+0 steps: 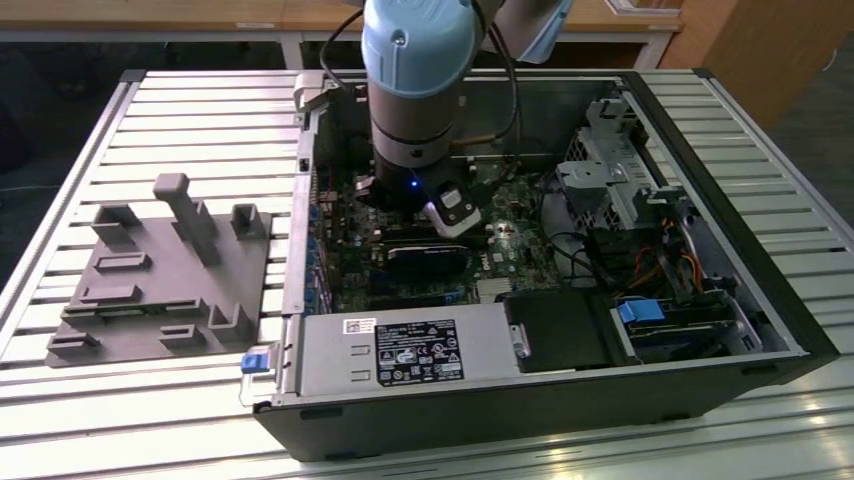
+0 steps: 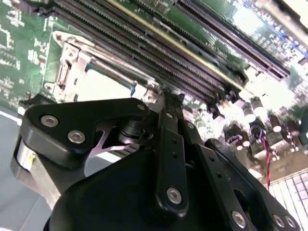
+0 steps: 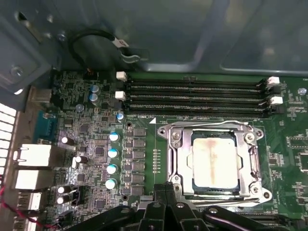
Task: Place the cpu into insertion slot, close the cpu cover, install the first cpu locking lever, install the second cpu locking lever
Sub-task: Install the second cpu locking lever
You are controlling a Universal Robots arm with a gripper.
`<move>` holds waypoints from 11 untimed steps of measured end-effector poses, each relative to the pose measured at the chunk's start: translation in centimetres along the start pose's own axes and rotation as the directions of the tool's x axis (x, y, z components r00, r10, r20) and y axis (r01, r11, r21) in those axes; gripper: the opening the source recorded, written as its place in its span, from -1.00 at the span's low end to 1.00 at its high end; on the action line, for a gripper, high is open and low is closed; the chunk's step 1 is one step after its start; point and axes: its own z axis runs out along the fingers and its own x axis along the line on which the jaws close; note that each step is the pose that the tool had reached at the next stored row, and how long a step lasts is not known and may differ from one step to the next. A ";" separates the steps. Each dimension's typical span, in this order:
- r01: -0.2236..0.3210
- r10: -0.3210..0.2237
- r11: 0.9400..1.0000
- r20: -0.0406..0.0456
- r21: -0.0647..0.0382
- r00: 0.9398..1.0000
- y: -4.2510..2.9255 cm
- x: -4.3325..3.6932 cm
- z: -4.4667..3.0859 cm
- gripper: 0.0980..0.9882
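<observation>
Fingers (image 3: 166, 195) pressed together, tips hidden, at cpu cover (image 3: 175, 159) edge, cpu (image 3: 214, 161) beneath frame.

The flat square chip with a dull silver-grey, faintly stained metal top (image 3: 214, 162) lies level in the small square dark socket with a thin metal rim (image 3: 214, 191), set into green circuit board at the lower right of the first wrist view. The thin square silver metal frame with a square centre hole (image 3: 175, 161) lies closed flat over it, framing the chip; in the second wrist view this frame (image 2: 67, 72) shows at upper left
</observation>
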 end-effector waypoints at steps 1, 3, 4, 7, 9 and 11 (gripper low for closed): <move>0.000 0.000 1.000 0.000 -0.001 1.000 0.05 0.00 -0.16 -0.98; 0.000 0.000 1.000 0.000 -0.002 1.000 0.15 -0.01 -0.52 -0.98; 0.000 0.000 1.000 0.000 -0.002 1.000 0.21 -0.02 -0.72 -0.98; 0.000 0.000 1.000 0.000 -0.002 1.000 0.35 -0.03 -1.21 -0.98; 0.000 0.000 1.000 0.000 -0.002 1.000 0.43 -0.03 -1.48 -0.98; 0.000 0.000 1.000 0.000 -0.002 1.000 0.52 -0.04 -1.78 -0.98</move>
